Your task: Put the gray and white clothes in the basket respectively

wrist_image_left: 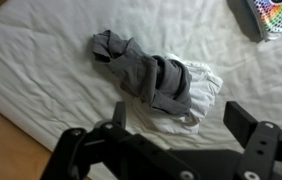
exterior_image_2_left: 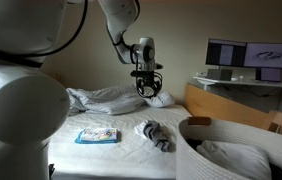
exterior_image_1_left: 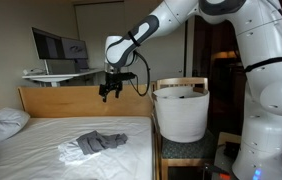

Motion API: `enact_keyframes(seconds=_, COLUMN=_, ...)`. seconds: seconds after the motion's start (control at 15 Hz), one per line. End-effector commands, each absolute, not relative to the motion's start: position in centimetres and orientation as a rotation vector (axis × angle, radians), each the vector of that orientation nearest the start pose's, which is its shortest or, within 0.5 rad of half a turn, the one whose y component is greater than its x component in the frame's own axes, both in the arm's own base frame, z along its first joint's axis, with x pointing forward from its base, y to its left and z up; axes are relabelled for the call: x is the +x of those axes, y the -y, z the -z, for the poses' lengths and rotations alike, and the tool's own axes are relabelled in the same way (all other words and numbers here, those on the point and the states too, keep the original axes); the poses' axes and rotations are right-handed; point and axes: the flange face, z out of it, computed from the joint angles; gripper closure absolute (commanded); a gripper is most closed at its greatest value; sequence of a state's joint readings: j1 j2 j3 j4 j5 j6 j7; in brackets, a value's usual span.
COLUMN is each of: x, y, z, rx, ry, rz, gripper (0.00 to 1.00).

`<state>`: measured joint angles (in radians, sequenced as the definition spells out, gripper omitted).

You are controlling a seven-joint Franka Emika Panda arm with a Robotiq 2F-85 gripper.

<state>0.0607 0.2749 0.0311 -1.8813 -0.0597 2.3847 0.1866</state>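
Open wide and empty, the black Robotiq gripper (exterior_image_1_left: 109,90) hangs above the white-sheeted bed (exterior_image_1_left: 31,162). Beneath it the crumpled gray garment (wrist_image_left: 146,75) lies on the white garment (wrist_image_left: 207,88), partly covering it. A colourful flat packet (exterior_image_2_left: 97,135) lies near them. The white round basket (exterior_image_1_left: 181,115) stands beside the bed, well apart.
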Motion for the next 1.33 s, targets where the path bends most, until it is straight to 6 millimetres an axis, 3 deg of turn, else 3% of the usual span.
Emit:
enact_keyframes(seconds=0.0, x=64.4, y=-5.9, z=-38.6, rx=-3.143, ry=-0.116, rz=0.360, gripper=0.00)
enact_keyframes(seconds=0.33, x=68.1, y=-7.3, z=-36.7, rx=-3.219, ry=-0.227, rz=0.304, gripper=0.00)
enact_keyframes(seconds=0.73, x=71.5, y=-10.1, z=-32.5, rx=-3.334, ry=-0.402, rz=0.161, gripper=0.00)
enact_keyframes(seconds=0.8, x=71.7, y=-10.2, z=-32.5, rx=-3.348, ry=-0.440, rz=0.129, gripper=0.00)
enact_keyframes(seconds=0.87, x=70.6, y=-10.0, z=-32.6, rx=-3.306, ry=-0.359, rz=0.150, gripper=0.00)
enact_keyframes(seconds=1.27, x=72.4, y=-10.6, z=-31.7, rx=-3.331, ry=-0.414, rz=0.124, gripper=0.00)
